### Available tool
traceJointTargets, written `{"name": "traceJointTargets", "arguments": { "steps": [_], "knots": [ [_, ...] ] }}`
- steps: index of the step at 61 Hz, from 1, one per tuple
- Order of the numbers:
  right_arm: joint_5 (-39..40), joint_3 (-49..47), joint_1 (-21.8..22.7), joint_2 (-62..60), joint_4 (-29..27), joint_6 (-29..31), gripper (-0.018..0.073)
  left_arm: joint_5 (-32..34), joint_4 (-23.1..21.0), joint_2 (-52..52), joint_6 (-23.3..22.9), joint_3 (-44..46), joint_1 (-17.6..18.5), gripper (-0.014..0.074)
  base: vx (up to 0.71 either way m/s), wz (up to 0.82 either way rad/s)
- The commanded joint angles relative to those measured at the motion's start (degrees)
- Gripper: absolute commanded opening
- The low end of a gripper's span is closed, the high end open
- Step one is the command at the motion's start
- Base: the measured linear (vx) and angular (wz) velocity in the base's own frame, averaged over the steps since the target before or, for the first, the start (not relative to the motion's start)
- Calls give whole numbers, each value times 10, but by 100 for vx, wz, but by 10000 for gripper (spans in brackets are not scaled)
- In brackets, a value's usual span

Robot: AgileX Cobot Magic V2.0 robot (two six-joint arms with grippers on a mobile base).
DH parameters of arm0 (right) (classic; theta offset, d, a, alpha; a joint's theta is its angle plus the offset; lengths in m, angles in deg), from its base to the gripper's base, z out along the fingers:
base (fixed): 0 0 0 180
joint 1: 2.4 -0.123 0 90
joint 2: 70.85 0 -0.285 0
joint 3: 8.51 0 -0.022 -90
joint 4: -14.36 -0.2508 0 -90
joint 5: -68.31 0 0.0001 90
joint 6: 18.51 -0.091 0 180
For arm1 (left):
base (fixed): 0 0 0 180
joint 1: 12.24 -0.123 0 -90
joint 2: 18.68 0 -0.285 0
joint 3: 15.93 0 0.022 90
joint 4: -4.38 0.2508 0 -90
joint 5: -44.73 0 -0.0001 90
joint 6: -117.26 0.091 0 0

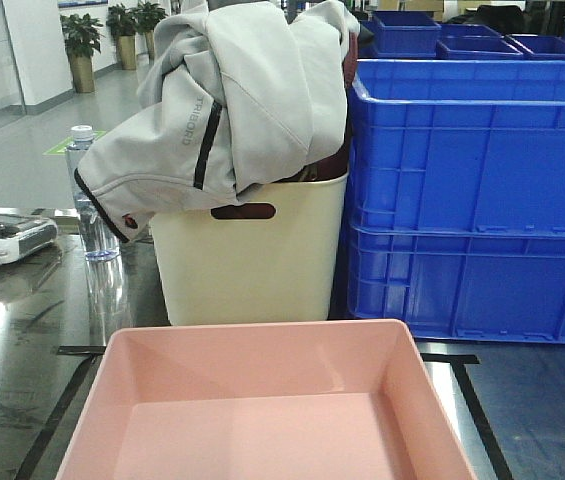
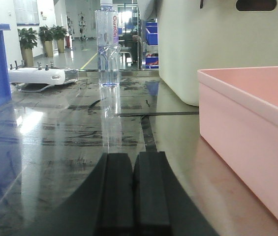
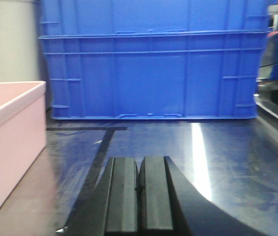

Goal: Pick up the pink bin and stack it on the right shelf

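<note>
While the pink bin (image 1: 262,410) sits empty on the shiny steel top of the right shelf (image 1: 22,370), nearest the front camera, both arms hover above that same surface on either side of it. Behind the pink bin stands a cream bin (image 1: 252,260) with a slot handle, stuffed with a grey jacket (image 1: 232,100) that spills over its rim. To the right of the cream bin, also behind the pink bin, two blue crates (image 1: 477,200) are stacked one on the other. Left of the cream bin stands a clear water bottle (image 1: 90,200), and further left lies a white remote controller (image 1: 2,238). Black tape lines (image 1: 57,405) run along the steel beside the pink bin.

Seen from the left wrist, the left claw (image 2: 134,191) has its two black fingers pressed together with nothing between them, just left of the pink bin's wall. The right claw (image 3: 139,196) is likewise closed and empty, just right of the pink bin, though that view is somewhat blurred.
</note>
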Motion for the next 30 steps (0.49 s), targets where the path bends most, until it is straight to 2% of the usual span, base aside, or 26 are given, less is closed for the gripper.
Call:
{"name": "traceJointTargets", "arguments": {
  "steps": [1,15,30],
  "knots": [
    [56,2,17,-11,6,-1,-9,46,-1,11,-6,-8,1,0,0,0],
    [56,2,8,-11,39,12,-9,46,-1,11,-6,-8,1,0,0,0],
    [57,2,8,-10,27,13,-9,46,-1,11,-6,-8,1,0,0,0]
  ]
}}
